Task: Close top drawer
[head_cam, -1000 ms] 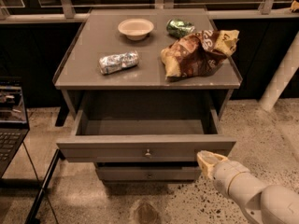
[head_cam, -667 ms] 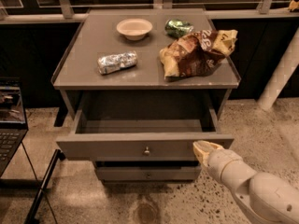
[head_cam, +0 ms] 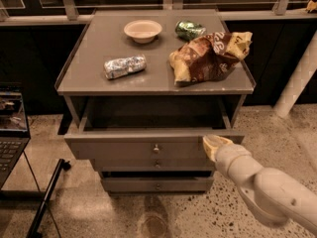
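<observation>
Wide grey-brown wooden top drawer (head_cam: 119, 146) with a small round metal knob (head_cam: 156, 147) at centre, standing pulled out from the grey cabinet (head_cam: 148, 58). The cream-coloured gripper (head_cam: 214, 144) lies against the right end of the drawer front. It is closed.

So on the counter (head_cam: 86, 78): bowl (head_cam: 142, 30) at the back, can (head_cam: 189, 29) right of it, foil packet (head_cam: 125, 66) front-left, snack bag (head_cam: 210, 56) front-right. The top drawer (head_cam: 114, 147) sticks out below, with the gripper (head_cam: 214, 144) at the right end of its front. A laptop (head_cam: 11, 133) sits off left.
</observation>
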{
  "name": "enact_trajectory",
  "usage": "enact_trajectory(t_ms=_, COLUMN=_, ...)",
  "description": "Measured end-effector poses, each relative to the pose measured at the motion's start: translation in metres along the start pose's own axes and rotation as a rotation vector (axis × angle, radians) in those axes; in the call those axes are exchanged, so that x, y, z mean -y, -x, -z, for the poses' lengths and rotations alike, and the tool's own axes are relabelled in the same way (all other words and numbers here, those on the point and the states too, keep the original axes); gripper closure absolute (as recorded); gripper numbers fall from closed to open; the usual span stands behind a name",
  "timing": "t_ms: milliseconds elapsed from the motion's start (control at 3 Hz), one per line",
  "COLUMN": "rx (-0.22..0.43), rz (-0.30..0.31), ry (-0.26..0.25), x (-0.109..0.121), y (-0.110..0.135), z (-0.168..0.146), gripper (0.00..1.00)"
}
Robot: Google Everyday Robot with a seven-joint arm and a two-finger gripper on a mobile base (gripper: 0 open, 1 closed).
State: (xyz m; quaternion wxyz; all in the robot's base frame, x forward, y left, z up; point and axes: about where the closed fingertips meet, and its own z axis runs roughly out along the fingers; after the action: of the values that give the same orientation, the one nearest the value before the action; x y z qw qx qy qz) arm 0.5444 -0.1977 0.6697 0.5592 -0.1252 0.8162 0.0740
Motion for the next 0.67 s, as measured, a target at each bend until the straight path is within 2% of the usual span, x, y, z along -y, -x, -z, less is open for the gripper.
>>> enact_trajectory(t_ms=333, rx=0.011, rz=0.000, ry=-0.011, x=0.001, y=0.005, z=-0.005, gripper=1.00)
enact_trajectory(t_ms=667, rx=0.035, rz=-0.011, ry=-0.077, x=0.016, y=0.021, z=-0.023, gripper=1.00)
